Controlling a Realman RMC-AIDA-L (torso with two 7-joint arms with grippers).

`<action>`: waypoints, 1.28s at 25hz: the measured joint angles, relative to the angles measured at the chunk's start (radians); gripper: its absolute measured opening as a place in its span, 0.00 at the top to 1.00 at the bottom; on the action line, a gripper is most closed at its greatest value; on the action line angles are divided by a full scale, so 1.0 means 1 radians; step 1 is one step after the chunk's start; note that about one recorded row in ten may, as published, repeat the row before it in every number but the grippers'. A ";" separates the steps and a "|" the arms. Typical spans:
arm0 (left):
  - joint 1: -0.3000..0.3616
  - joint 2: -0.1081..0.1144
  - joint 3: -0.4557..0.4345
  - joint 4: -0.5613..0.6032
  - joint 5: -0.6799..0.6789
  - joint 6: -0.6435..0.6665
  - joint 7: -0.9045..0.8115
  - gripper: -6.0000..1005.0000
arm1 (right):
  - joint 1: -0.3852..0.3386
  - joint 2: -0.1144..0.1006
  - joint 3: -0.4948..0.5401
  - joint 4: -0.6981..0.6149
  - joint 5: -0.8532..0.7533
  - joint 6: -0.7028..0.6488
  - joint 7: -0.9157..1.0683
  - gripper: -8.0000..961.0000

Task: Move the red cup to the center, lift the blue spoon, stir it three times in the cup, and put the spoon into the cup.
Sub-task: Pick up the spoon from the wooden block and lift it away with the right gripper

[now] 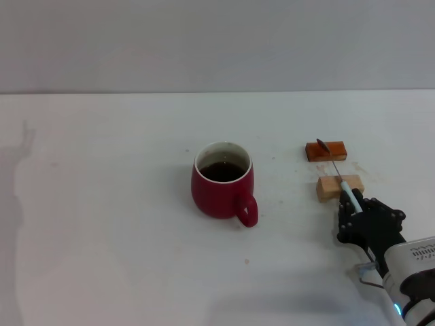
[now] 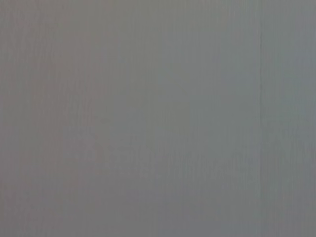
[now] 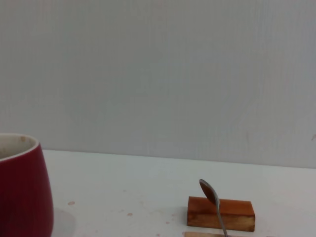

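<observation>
My right gripper (image 1: 351, 204) pinches the spoon (image 1: 338, 171) by its pale handle tip; bowl ahead on the orange block (image 1: 325, 150). Light, slim, slippery — hold firmly.

a white table (image 1: 102, 224) fills most of the head view, with a few faint specks and stains on its top. behind its far edge stands a plain pale grey wall (image 1: 217, 41). the light is soft and even.
</observation>
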 joint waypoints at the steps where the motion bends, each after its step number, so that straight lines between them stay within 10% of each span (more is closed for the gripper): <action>1: 0.000 0.000 0.000 0.000 0.000 0.000 0.000 0.16 | 0.000 0.000 0.000 -0.002 0.000 -0.001 0.000 0.85; 32: 0.001 -0.002 0.000 0.000 0.000 -0.012 0.000 0.16 | -0.027 -0.015 -0.009 0.069 -0.011 -0.132 -0.010 0.85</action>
